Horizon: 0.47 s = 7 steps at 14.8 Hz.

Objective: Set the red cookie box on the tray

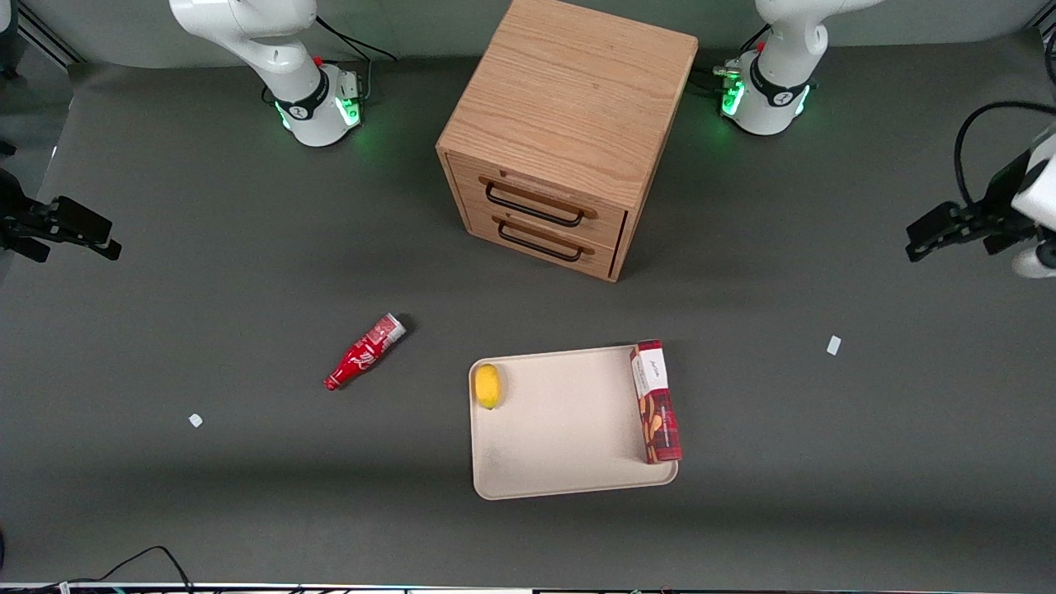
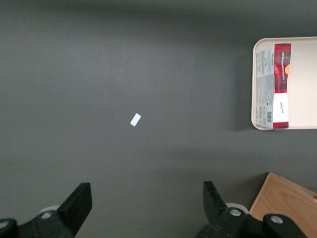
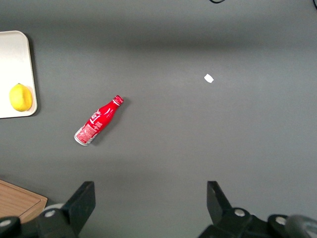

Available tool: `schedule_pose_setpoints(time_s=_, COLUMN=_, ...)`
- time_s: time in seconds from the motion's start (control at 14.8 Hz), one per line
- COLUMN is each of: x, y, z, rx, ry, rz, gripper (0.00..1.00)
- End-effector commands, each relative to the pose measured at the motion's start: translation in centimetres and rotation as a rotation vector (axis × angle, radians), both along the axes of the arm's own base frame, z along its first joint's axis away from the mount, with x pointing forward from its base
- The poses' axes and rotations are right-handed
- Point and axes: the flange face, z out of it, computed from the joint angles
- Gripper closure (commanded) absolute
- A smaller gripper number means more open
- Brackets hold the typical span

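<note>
Red cookie box [image 1: 656, 402] lies along tray [image 1: 561, 462] edge nearest working arm; gripper [image 2: 146, 198] spread, empty, well apart over bare table [image 1: 825, 462].

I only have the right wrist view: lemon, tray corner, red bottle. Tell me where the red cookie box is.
Observer: The red cookie box lies in the tray, along the rim toward the working arm's end, across the tray from the lemon.
Operator: Report the gripper.
Observer: The gripper is open and empty, hovering over bare table toward the working arm's end, well clear of the tray.
Operator: Say what else is near the tray.
Observer: A wooden drawer cabinet stands farther from the front camera than the tray, both drawers shut.
</note>
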Motion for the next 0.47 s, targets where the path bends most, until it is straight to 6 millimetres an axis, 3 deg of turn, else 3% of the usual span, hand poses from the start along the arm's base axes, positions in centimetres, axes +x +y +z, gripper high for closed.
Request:
schedule_pose_setpoints(time_s=0.0, x=-2.2, y=0.1, z=1.3, rx=0.0, ry=0.008, rz=-0.025, gripper=0.0)
schedule_pose_setpoints(time_s=0.41, x=-3.2, y=0.1, z=2.8, rx=-0.012, ry=0.018, rz=-0.03, gripper=0.0)
